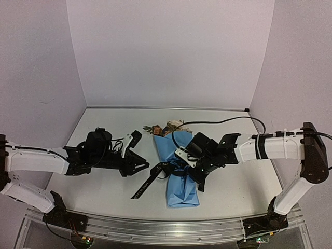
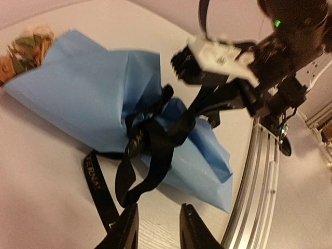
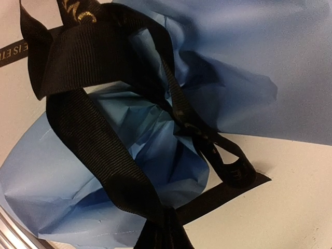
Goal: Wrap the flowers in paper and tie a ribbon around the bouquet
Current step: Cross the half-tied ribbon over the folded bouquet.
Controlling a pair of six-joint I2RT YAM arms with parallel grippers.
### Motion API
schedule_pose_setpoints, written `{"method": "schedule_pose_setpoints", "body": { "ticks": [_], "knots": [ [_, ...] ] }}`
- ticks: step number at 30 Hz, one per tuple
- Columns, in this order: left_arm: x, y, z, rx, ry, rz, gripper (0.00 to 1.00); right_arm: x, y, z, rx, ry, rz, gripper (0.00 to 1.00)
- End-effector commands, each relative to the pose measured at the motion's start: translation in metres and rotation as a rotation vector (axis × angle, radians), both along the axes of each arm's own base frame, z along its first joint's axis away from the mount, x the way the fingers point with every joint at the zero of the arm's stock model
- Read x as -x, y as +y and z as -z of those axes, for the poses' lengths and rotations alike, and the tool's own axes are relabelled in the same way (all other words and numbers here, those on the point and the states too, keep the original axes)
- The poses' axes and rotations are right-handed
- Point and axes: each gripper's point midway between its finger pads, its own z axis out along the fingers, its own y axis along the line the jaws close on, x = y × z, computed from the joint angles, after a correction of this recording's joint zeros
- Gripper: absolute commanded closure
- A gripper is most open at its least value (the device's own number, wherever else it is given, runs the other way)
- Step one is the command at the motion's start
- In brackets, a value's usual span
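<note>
Progress: the flowers (image 1: 168, 127) are wrapped in the paper (image 2: 88, 88). The ribbon (image 1: 150, 181) is looped and crossed at the waist of the bouquet (image 1: 179, 155), but a finished tie cannot be confirmed (the loops appear slack).
Left gripper (image 2: 158, 231): fingers are parted a little and nothing is held. A ribbon tail lies just beside it on the table (image 1: 104, 192).
Bouquet: laid between the two arms, blooms at the far end.
Right gripper (image 1: 198, 175): closed on a ribbon strand, over the bouquet's narrow end.
Remaining: tightening is judged outstanding.

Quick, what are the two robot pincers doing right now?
Left pincer: open, holding nothing.
Right pincer: shut on the long narrow black ribbon.
</note>
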Motion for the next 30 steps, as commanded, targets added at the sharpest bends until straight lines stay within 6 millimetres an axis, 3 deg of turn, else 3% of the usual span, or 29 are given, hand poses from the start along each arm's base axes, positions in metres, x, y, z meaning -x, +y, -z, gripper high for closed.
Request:
{"method": "schedule_pose_setpoints", "body": {
  "ticks": [1, 7, 11, 16, 30],
  "knots": [
    [-0.026, -0.014, -0.063, 0.077, -0.194, -0.029, 0.68, -0.003, 0.01, -0.026, -0.106, -0.059, 0.007, 1.0],
    [-0.052, -0.067, -0.051, -0.044, -0.267, 0.134, 0.71, -0.008, 0.013, -0.026, -0.196, -0.074, 0.102, 1.0],
    [-0.062, -0.088, -0.032, -0.114, -0.29, 0.217, 0.72, -0.01, 0.014, -0.021, -0.24, -0.067, 0.159, 1.0],
    [-0.062, -0.095, -0.003, -0.213, -0.279, 0.31, 0.73, -0.011, 0.017, -0.016, -0.295, -0.056, 0.213, 1.0],
    [-0.054, -0.111, 0.023, -0.33, -0.298, 0.425, 0.72, -0.013, 0.022, -0.02, -0.37, -0.056, 0.253, 1.0]
  ]
}}
